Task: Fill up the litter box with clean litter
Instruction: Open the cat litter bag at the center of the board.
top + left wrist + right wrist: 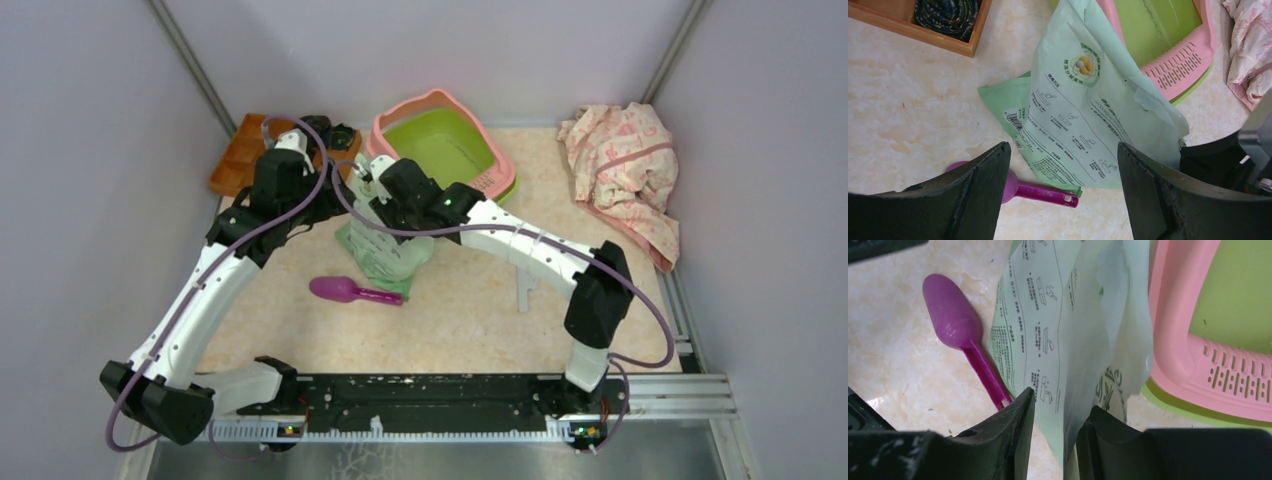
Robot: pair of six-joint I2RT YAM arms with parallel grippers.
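Observation:
The litter box (400, 112), a lime green basin with a pink rim, stands at the back centre, and no litter shows in it. Its slotted pink grate (1178, 67) faces the bag. A pale green printed bag (385, 255) stands upright in front of the box. My right gripper (1058, 400) is closing on the bag (1058, 315) near its top edge, close to the box rim (1168, 315). My left gripper (1063, 150) hangs open to the left of the bag (1083, 115), with nothing between its fingers. The litter itself is hidden.
A purple scoop (345, 290) lies on the table just in front of the bag. An orange-brown wooden tray (235, 160) sits at the back left. A pink patterned cloth (625, 165) lies at the back right. A small grey piece (527, 290) stands under the right arm.

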